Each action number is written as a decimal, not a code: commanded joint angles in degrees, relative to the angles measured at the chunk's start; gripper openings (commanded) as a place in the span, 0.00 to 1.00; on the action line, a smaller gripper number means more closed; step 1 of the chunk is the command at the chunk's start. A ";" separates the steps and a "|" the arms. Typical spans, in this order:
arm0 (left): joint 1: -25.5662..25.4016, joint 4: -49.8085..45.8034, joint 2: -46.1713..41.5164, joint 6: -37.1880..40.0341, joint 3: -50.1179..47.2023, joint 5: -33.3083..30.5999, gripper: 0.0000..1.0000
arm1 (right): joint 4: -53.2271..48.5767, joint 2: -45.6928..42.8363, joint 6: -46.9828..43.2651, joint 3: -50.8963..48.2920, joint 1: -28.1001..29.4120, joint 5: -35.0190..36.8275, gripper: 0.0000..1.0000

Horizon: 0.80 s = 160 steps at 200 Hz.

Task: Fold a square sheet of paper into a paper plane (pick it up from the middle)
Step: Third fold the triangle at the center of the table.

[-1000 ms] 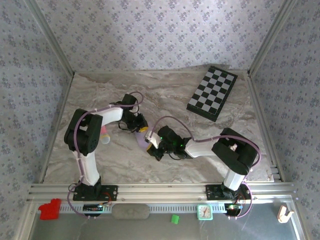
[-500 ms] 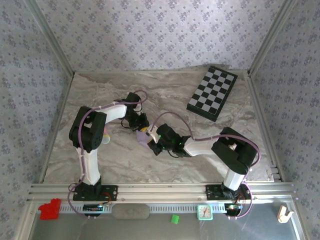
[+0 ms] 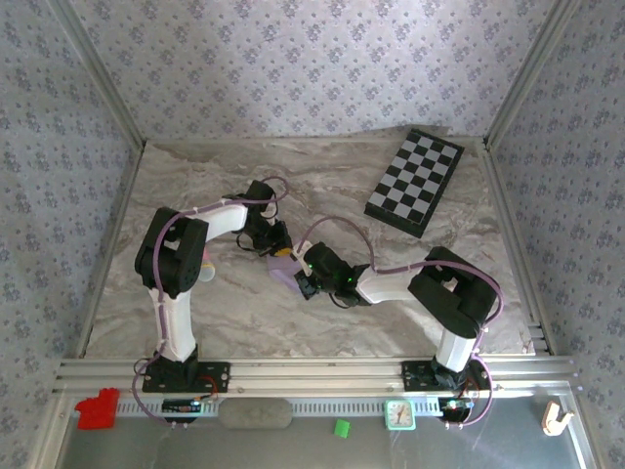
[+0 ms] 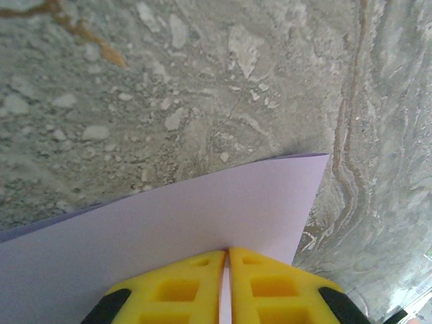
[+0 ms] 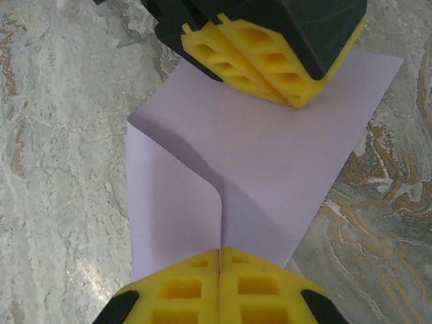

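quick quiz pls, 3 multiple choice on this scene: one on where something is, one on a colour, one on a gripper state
1. Where on the table is the chequered board?
A. near left corner
B. far right corner
C. centre, between the arms

2. What colour is the sheet of paper?
A. pale lilac
B. green
C. white

3. How is the right gripper?
A. wide open above the paper
B. shut on the paper's edge
C. shut on the board

Answers:
1. B: the top view shows it lying by the far right corner.
2. A: both wrist views show plain lilac paper.
3. B: in the right wrist view its yellow fingers meet with the paper pinched between them.
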 commanded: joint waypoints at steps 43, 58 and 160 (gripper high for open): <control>-0.58 -0.93 2.04 -0.04 -1.45 -0.61 0.13 | -1.74 0.94 2.25 1.45 -0.15 0.70 0.01; -0.58 -0.82 1.93 -0.05 -1.41 -0.44 0.13 | -2.09 1.19 2.23 1.73 -0.16 0.91 0.01; -0.17 -0.01 -0.96 -1.07 -0.71 0.71 0.13 | -4.11 2.19 3.32 2.34 -0.24 0.62 0.00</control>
